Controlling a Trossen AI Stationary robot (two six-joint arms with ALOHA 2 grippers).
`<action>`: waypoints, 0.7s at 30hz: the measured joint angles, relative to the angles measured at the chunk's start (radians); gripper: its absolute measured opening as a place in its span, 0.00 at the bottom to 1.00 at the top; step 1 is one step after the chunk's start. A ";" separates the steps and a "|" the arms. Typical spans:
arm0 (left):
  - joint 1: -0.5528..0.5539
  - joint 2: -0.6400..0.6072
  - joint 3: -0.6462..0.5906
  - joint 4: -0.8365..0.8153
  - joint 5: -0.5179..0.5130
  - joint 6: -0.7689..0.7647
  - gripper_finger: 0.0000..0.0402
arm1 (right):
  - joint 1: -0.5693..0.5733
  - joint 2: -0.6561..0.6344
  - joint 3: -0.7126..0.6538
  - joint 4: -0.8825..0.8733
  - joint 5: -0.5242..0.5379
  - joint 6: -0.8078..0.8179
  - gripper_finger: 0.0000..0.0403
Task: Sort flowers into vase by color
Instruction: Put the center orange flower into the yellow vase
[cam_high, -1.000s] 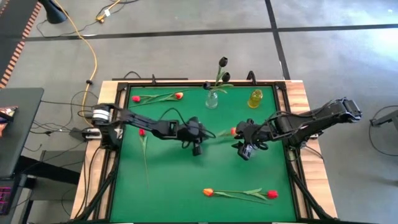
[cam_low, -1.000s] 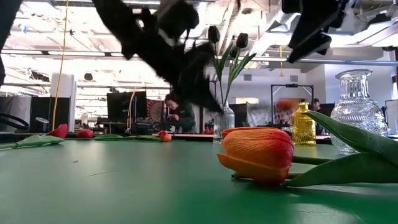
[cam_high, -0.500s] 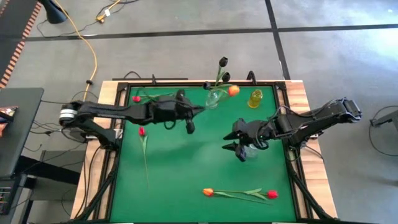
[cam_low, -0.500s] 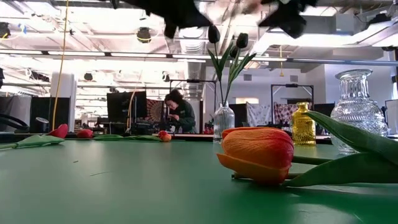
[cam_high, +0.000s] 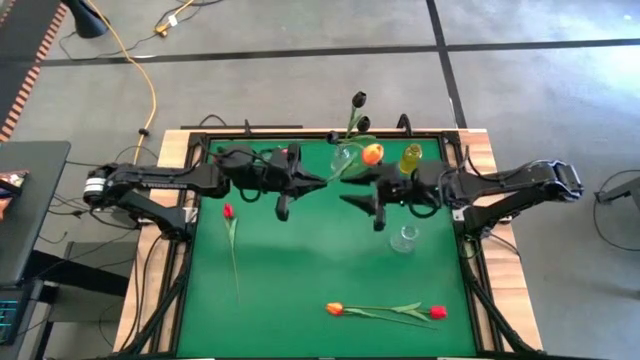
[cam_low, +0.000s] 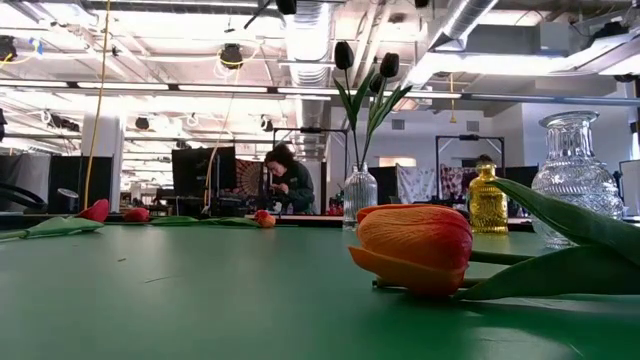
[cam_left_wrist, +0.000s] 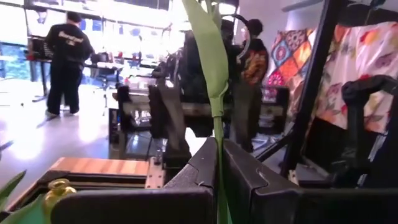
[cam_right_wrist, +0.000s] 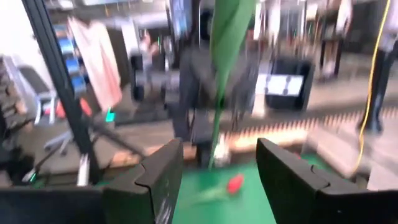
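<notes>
My left gripper (cam_high: 322, 182) is raised over the far middle of the table, shut on an orange tulip (cam_high: 372, 153) whose head hangs near the small clear vase (cam_high: 342, 160) that holds near-black tulips (cam_low: 362, 68). My right gripper (cam_high: 346, 200) is open and faces the left one. In the right wrist view its fingers (cam_right_wrist: 155, 180) stand on either side of the tulip's green stem and leaf (cam_right_wrist: 219, 118) without touching. A red tulip (cam_high: 228, 211) lies on the mat at the left. An orange tulip (cam_high: 335, 309) and a red one (cam_high: 437, 312) lie near the front edge. My left gripper (cam_left_wrist: 217, 186) pinches the orange tulip's green stem (cam_left_wrist: 217, 163) between its two fingers, coming level from the table's left. The flower is lifted clear of the table. Its stem and a long leaf (cam_left_wrist: 208, 50) run on past the fingertips toward the head.
A yellow vase (cam_high: 410, 158) stands at the far edge, right of the small clear one. A larger clear vase (cam_high: 403, 238) stands on the mat near the right arm. In the low view an orange tulip head (cam_low: 415, 245) lies close in front. People are in the room behind.
My left gripper has carried the orange tulip up from the middle of the table toward the far edge, bringing its head beside the small clear vase. My right gripper has moved from over the larger clear vase toward the far edge and the tulip's stem, leaving that vase uncovered.
</notes>
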 joint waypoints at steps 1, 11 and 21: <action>0.000 0.000 0.000 -0.001 0.005 -0.006 0.00 | -0.006 0.000 0.000 0.037 -0.001 -0.023 0.57; -0.002 0.000 0.000 0.013 0.002 -0.042 0.00 | -0.041 0.013 0.000 0.105 -0.029 -0.076 0.57; -0.016 0.000 0.000 0.037 -0.030 -0.025 0.00 | -0.050 0.092 0.000 0.229 -0.088 -0.053 0.57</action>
